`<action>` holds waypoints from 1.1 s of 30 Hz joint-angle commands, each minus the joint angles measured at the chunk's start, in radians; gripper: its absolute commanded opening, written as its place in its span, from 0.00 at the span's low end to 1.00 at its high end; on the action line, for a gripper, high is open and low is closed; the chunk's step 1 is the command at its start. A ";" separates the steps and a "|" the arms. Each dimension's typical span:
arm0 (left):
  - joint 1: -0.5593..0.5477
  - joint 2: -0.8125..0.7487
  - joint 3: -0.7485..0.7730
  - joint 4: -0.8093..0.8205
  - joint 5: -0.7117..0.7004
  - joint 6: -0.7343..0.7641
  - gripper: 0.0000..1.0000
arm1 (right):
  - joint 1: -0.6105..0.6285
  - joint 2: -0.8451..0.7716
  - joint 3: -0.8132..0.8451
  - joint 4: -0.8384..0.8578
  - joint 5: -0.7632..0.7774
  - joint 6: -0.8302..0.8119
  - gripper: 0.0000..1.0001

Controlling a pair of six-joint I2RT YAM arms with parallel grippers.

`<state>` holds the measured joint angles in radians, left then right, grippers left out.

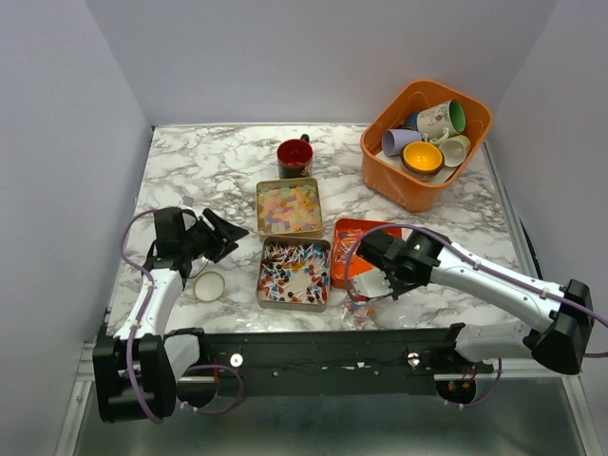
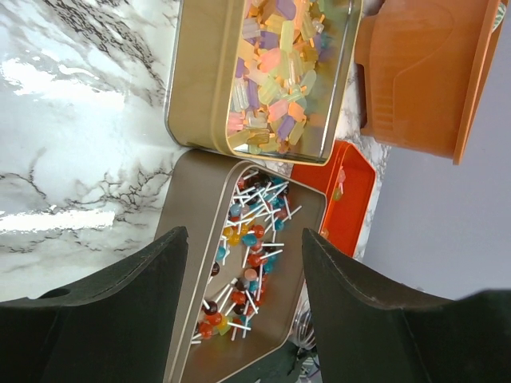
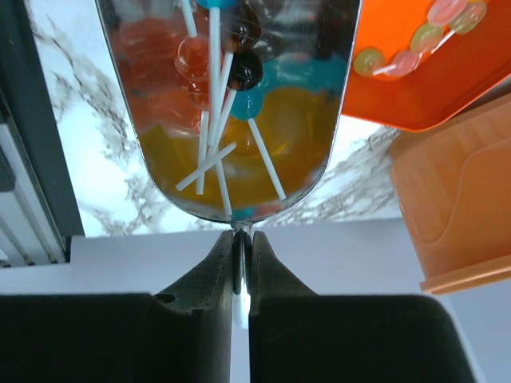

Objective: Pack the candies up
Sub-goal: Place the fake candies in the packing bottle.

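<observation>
Found jaws of left gripper (image 1: 226, 239) spread and empty in the top view, hanging just left of both tins; saw right gripper (image 1: 384, 276) low over the near end of the tray (image 1: 348, 249), a pale shiny piece (image 1: 370, 288) at its tip. Counted far tin (image 1: 258, 209) full of pastel candies (image 1: 290, 207), near tin (image 1: 260, 275) full of lollipops (image 1: 296, 271), neither lidded. Judged filling mostly done, closing left to do. Noted a few lollipops in the right gripper's scoop, by the front edge of the table (image 1: 190, 171), and a white disc (image 1: 209, 285) near the left gripper.

From the left wrist, looked between parted, empty fingers (image 2: 120, 303) onto the two tins, set end to end, touching or nearly so; lost the near tin's lower end behind those fingers.

From the right wrist, saw fingers clenched on the thin handle of that shiny scoop, lollipops lying in it. Spotted several pale sweets (image 3: 369, 60) on the tray, cut off by the frame, so not yet packed.
</observation>
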<state>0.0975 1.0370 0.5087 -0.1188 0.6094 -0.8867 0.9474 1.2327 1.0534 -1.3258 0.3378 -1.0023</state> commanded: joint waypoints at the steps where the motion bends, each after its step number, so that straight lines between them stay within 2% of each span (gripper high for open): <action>1: 0.013 -0.028 -0.007 0.004 -0.030 0.008 0.68 | 0.019 0.056 0.005 -0.072 0.144 0.025 0.01; 20: 0.022 -0.034 -0.003 -0.001 -0.028 0.005 0.69 | 0.119 0.093 0.008 -0.128 0.280 -0.038 0.01; 33: -0.005 0.047 0.079 0.059 0.088 -0.017 0.72 | 0.128 0.051 0.017 -0.197 0.279 -0.058 0.01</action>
<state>0.1085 1.0542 0.5259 -0.0963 0.6243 -0.9066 1.0672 1.3113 1.0534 -1.3304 0.5877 -1.0111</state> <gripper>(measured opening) 0.720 0.165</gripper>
